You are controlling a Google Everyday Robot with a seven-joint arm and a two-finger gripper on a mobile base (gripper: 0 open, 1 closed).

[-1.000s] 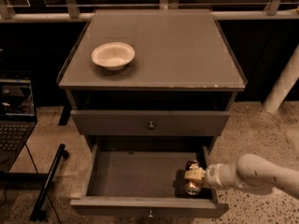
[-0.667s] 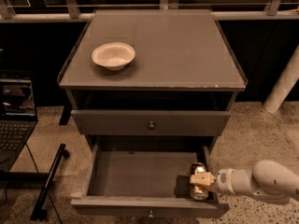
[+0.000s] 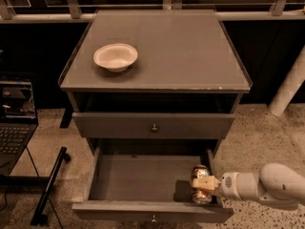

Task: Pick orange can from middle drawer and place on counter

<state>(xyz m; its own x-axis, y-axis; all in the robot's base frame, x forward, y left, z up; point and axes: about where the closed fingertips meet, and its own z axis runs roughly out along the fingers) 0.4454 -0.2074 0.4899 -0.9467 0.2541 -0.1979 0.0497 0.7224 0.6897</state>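
Here the pale two-finger gripper (image 3: 203, 182) is clamping the small orange-brown metal can (image 3: 201, 196) upright — inside the wide grey middle drawer (image 3: 143, 175), right front corner.

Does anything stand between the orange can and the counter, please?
The closed upper drawer does. The gripper holds the orange can in the middle drawer, front right; the white bowl sits left on the counter.

A white bowl (image 3: 116, 57) sits right side up, near the back on the left. An open laptop (image 3: 16, 123) is at the left edge. A black bar (image 3: 50, 185) lies on the speckled floor (image 3: 267, 137) near it.
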